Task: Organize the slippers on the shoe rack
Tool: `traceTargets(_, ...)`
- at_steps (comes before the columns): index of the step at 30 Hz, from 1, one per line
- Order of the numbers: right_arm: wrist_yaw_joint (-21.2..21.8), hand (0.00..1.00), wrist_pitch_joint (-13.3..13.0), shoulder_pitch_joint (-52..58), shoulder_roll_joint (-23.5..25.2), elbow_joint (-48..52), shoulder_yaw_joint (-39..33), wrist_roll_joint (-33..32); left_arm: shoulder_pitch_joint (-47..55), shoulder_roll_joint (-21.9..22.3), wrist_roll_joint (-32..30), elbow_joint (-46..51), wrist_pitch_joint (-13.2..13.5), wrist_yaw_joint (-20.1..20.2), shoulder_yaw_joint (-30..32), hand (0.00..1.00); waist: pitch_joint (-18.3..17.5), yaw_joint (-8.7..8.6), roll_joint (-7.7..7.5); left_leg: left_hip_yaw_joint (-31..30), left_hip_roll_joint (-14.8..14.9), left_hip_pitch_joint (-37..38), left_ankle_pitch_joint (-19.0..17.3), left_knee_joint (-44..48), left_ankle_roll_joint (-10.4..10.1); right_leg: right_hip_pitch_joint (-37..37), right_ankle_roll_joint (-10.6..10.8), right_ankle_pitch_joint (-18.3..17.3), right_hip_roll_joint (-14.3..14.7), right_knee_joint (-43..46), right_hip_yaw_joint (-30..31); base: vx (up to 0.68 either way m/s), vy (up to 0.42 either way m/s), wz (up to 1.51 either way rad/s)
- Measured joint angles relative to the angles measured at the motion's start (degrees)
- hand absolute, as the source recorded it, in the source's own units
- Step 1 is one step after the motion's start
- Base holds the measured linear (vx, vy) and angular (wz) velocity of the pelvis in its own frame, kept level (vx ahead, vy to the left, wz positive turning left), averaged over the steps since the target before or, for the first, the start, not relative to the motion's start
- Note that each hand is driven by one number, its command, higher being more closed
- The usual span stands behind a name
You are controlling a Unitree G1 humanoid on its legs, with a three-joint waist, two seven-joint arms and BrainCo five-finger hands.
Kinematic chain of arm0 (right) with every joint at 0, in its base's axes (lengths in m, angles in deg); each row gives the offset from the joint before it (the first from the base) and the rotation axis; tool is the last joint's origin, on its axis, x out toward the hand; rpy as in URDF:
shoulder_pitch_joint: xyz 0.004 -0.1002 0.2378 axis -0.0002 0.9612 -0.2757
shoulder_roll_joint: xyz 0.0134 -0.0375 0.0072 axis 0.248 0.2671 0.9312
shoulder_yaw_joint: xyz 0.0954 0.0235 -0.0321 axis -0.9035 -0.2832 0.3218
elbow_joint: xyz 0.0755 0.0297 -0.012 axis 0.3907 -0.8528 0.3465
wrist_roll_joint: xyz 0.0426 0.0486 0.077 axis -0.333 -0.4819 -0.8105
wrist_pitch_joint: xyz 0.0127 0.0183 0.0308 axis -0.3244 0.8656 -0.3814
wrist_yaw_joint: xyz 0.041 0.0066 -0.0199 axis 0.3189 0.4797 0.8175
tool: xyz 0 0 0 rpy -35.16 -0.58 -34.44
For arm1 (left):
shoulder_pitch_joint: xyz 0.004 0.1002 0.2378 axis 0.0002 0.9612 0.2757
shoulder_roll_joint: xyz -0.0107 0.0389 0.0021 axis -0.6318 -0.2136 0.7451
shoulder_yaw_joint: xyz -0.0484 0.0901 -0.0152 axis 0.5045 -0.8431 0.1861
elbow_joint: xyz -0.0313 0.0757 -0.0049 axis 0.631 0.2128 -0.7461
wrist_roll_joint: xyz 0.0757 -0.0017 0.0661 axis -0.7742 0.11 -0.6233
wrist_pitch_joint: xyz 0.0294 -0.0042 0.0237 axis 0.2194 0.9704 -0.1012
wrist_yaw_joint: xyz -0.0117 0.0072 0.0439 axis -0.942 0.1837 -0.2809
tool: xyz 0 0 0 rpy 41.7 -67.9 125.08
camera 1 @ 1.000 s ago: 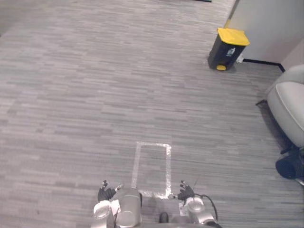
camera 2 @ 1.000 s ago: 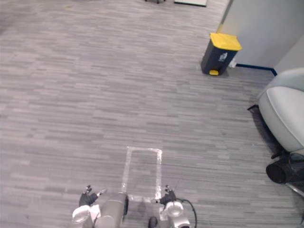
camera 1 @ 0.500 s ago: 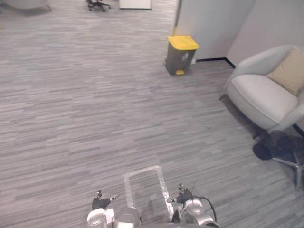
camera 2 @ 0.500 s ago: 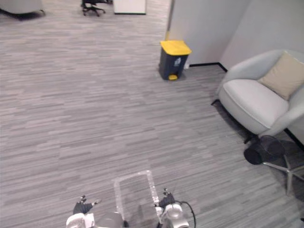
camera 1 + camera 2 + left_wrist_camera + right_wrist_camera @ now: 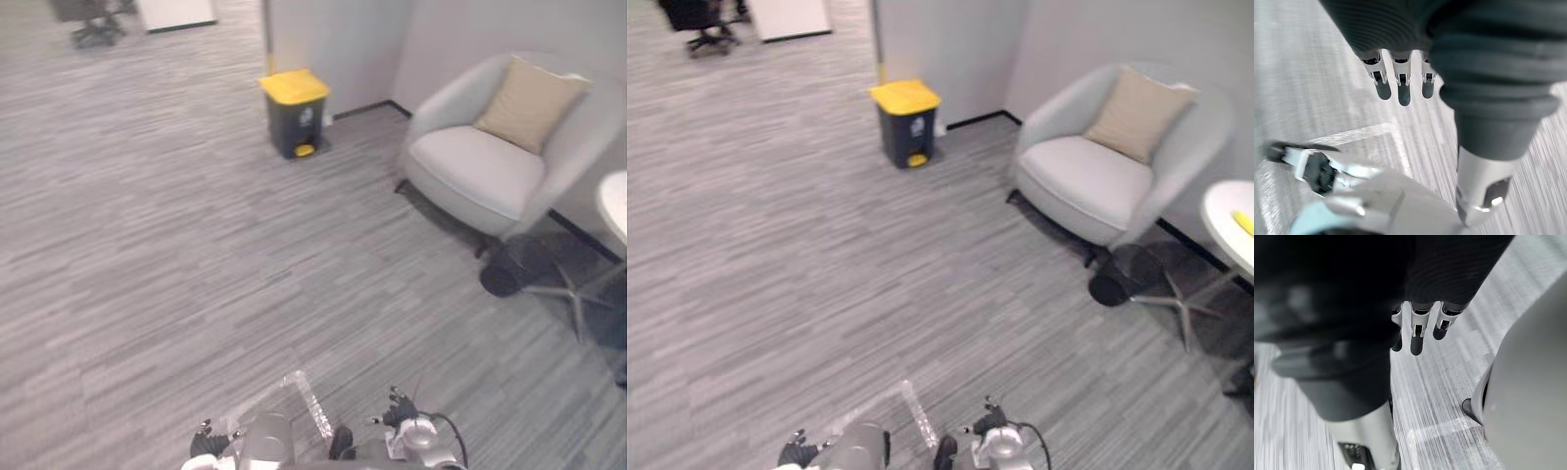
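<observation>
Fingers, left hand (image 5: 1403,93): straight, a little apart, hanging above the floor (image 5: 147,245), holding nothing.

Fingers, right hand (image 5: 1417,338): likewise straight and apart, empty.

Both hands sit low at the bottom edge of the head views, either side of a tape outline (image 5: 312,403) on the floor, as they did a second ago.

Change noted: the whole head view has swung to the robot's right, which is the camera turning and not the things moving.
- Bin with yellow lid (image 5: 296,113): formerly at upper right, now left of centre against the wall.
- Pale armchair (image 5: 470,171) with tan cushion (image 5: 529,93): formerly a sliver at the right edge, now fully in view.
- Dark round object (image 5: 502,281): beside the armchair's base, kind uncertain.

Slippers and shoe rack: position cannot be told.

Judgement: this looks like a turn to search the room. No step of the sorting has begun, and the next move calls for finding the rack before any reach.
</observation>
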Motion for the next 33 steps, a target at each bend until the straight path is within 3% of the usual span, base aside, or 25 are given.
traceTargets(1,-0.01,0.0,0.06,0.05,-0.02,-0.08,-0.05,0.0,0.03,0.39,0.03,0.02,0.06,-0.05,0.04,0.0,-0.36,0.35,0.63,-9.92,-3.2,1.25,1.54,-8.59,-1.55,-0.55,1.02,-0.57,-0.17,1.48,4.2,0.2,0.195,-1.23)
traceTargets(2,-0.02,0.0,0.05,0.05,-0.01,-0.1,-0.06,0.0,0.03,0.45,0.04,0.0,0.06,-0.04,0.03,0.0,-0.43,0.49,0.93,-10.77,-3.42,1.4,2.89,-9.27,-2.78,-0.85,1.23,-0.74,-0.16,1.96,4.73,0.16,0.221,-1.29)
traceTargets(3,0.02,0.0,0.06,0.14,-0.08,-0.26,-0.23,0.02,0.13,0.71,0.07,-0.18,0.06,-0.05,0.07,0.0,-0.77,0.99,1.38,-11.77,-4.63,3.02,6.04,-9.96,-2.55,-0.85,2.46,-1.22,0.05,2.72,7.21,0.17,0.241,-0.82)
traceTargets(4,0.13,0.0,0.18,0.35,0.62,-0.51,-0.92,0.04,0.01,0.1,0.08,-0.53,0.21,-0.03,0.06,0.0,-1.54,0.9,0.92,-9.53,-5.25,3.73,5.57,-10.77,-1.59,-0.35,3.99,-0.79,-0.97,1.69,9.42,0.21,0.301,-0.9)
traceTargets(7,0.23,0.0,0.48,1.04,2.91,-0.36,-1.9,0.17,0.28,-0.15,0.25,-0.58,0.24,-0.03,0.63,0.0,-3.18,1.48,-0.7,-1.22,-5.28,6.55,5.77,-13.47,0.55,0.21,5.66,-0.19,-2.98,0.34,14.2,0.21,0.282,-1.01)
traceTargets(12,0.4,0.0,0.66,2.37,3.4,0.03,-2.27,0.32,-0.28,0.0,0.24,-1.22,0.19,-0.06,1.3,0.0,-3.74,1.24,-1.08,4.54,-6.41,11.36,6.31,-18.21,1.97,-0.22,7.3,-0.12,-5.17,1.21,14.42,0.13,0.142,-0.67)
traceTargets(14,0.55,0.0,0.7,2.29,3.53,0.35,-2.8,0.38,-0.71,0.25,0.29,-1.22,0.2,-0.08,1.31,0.0,-3.56,1.26,-0.75,8.03,-5.67,13.58,6.44,-19.48,2.27,-2.21,7.26,-0.2,-5.83,5.15,9.81,0.05,0.068,-0.77)
traceTargets(17,0.78,0.0,0.68,2.26,3.5,0.47,-4.03,0.53,-0.27,0.05,0.73,-1.23,0.33,-0.06,1.26,0.0,-2.85,1.33,-0.84,13.33,-5.7,17.5,6.0,-20.98,3.34,-2.59,4.88,-3.12,-11.55,11.63,-9.11,0.0,0.015,-0.79)
traceTargets(18,0.82,0.0,0.67,2.16,3.26,0.17,-4.29,0.56,-0.32,-0.13,0.91,-1.37,0.45,0.02,1.22,0.0,-2.75,1.29,-1.4,13.43,-6.08,18.9,5.44,-20.66,3.69,-2.45,4.27,-3.45,-11.93,11.85,-12.03,0.03,-0.049,-0.61)
traceTargets(22,1.16,0.0,0.65,0.58,-0.02,-2.24,-4.26,0.7,-0.61,-0.2,1.1,-2.87,0.53,0.03,-0.41,0.0,-2.68,0.34,-0.41,8.79,-5.99,18.34,5.24,-21.5,3.45,-1.61,3.75,-1.05,-9.08,6.47,-10.8,-0.01,-0.046,-0.28)
traceTargets(28,1.01,0.0,0.65,-0.21,-2.75,-4.64,-4.25,0.56,-0.29,-0.71,0.96,-2.89,0.46,0.12,-1.16,0.0,-2.72,0.49,0.36,9.62,-4.09,15.86,4.71,-21.8,1.7,3.86,3.17,9.7,-3.66,-12.19,-8.93,-0.06,0.03,-0.26)
traceTargets(30,0.94,0.0,0.64,-0.16,-3.11,-4.63,-4.31,0.57,-0.33,-0.54,0.85,-2.91,0.44,0.13,-1.82,0.0,-2.4,0.32,1.03,9.78,-3.21,15.37,2.85,-18.77,1.28,5.09,3.2,9.96,-2.82,-13.21,-8.76,0.01,0.036,-0.09)
traceTargets(31,0.71,0.0,0.65,0.01,-3.59,-4.7,-4.46,0.44,-0.21,0.15,0.56,-2.89,0.42,0.14,-2.14,0.0,-1.68,0.59,2.87,10.51,-1.02,14.43,-0.11,-13.38,-0.13,6.12,2.54,9.45,-1.08,-13.72,-7.95,0.02,0.055,-0.17)
traceTargets(33,0.45,0.0,0.62,0.07,-3.31,-4.52,-4.45,0.42,-0.02,0.39,0.57,-2.93,0.4,0.14,-1.52,0.0,-1.77,1.01,3.12,10.19,-0.27,13.45,-0.64,-9.76,-0.29,6.46,2.41,9.33,-0.01,-14.28,-6.2,0.03,0.045,-0.31)
